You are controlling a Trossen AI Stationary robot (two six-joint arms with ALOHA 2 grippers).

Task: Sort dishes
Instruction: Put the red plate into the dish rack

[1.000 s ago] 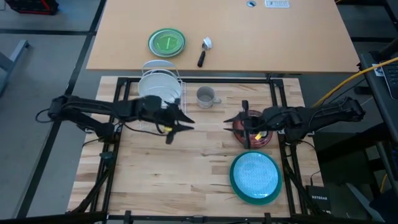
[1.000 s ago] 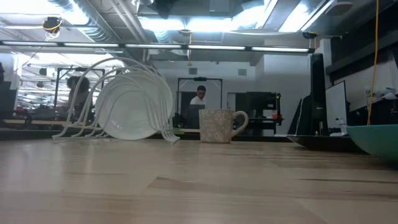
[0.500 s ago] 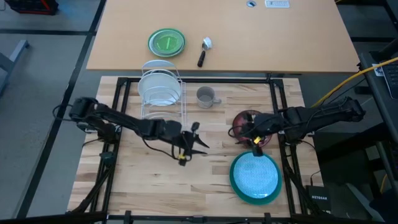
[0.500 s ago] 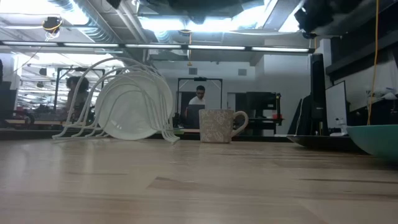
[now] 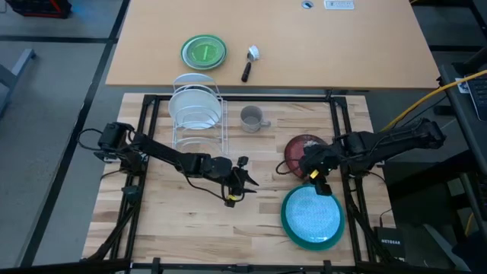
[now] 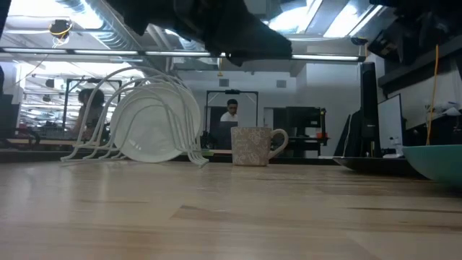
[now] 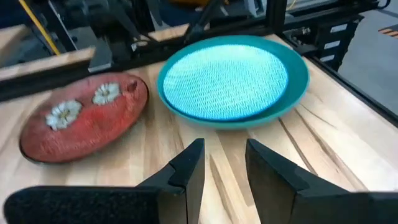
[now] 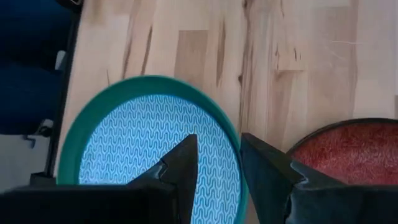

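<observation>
A dark red patterned plate lies flat on the table at the right, and shows in the left wrist view. Just nearer lies a teal plate with a light blue patterned middle; whether that is a second plate I cannot tell. A white plate stands on edge in the wire rack, with a grey mug beside it. My left gripper is open and empty above the table's middle. My right gripper is open and empty above the teal plate's far rim.
The white wire rack stands at the far left of the work table. On the table beyond it lie a bright green plate and a dark-handled tool. Bare wood lies at the near left. A person sits far behind.
My left gripper has gone from beside the rack toward the near edge and to the right, reaching the table's middle. My right gripper has gone from over the dark red plate toward the near edge, to the teal plate's far rim, and has turned. The dishes have not moved.
</observation>
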